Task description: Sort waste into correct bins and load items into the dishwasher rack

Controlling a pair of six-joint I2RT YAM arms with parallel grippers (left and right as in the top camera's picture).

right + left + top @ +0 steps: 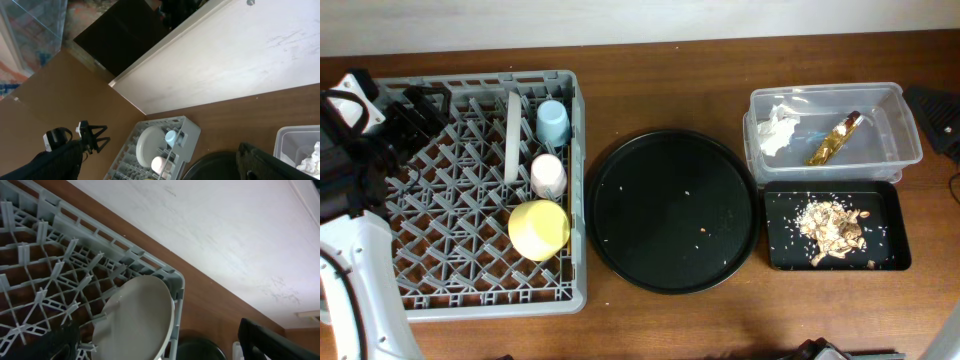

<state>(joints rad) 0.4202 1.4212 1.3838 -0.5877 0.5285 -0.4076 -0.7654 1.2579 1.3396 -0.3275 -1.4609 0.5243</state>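
The grey dishwasher rack [470,290] holds the pale plate [511,135] on edge, the light-blue cup [552,122], the pink cup [548,176] and the yellow bowl [539,229]. The clear tub [890,125] holds the white tissue [778,130] and the gold wrapper [834,138]. The shallow black tray [890,215] holds brown food scraps [830,222]. My left gripper [418,112] is open and empty above the rack's far left part; the plate [140,315] shows in its wrist view. My right gripper [162,167] is open and empty, high above the table. The chopsticks are out of view.
The large round black tray [672,210] lies between the rack and the two bins, with a few crumbs on it. A wall runs along the table's far edge. A dark object [935,115] sits at the right edge.
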